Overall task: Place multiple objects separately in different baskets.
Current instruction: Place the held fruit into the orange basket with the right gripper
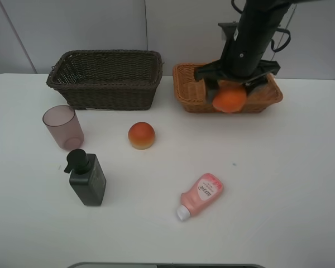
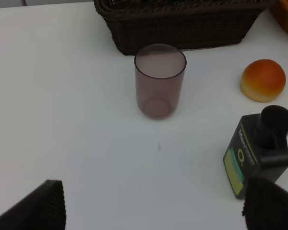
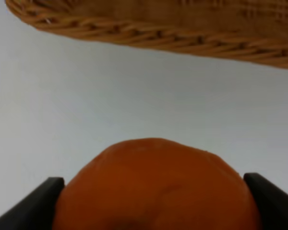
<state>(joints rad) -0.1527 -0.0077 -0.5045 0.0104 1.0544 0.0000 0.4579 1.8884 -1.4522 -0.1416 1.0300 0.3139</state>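
right pincer [image 1: 229,89]: pinching a round orange fruit [image 1: 229,99] from both sides, black fingers [image 3: 36,203] pressed to its flanks.
orange, place: held off the white table [image 1: 268,195], at the near long wall of the shallow light orange-tan woven basket [image 1: 188,89]; the wrist view shows bare table between fruit and rim.
in the way: that near wall stands between the orange and the basket's inside; the black arm hides much of the inside.
dark brown deeper woven basket [image 1: 109,94]: just left of the tan one, apart from it.
red-yellow peach-like fruit [image 1: 141,135]: on the table in front of the dark basket.
translucent pinkish cup [image 1: 63,127]: upright, left of the peach-like fruit.
black pump bottle [image 1: 87,177]: nearer the front edge than the cup.
pink white-capped tube [image 1: 201,195]: lying down, cap toward the front edge, well apart from the bottle.
left pincer [image 2: 153,211]: spread wide, nothing between its fingers; above bare table, cup ahead, bottle beside one finger.
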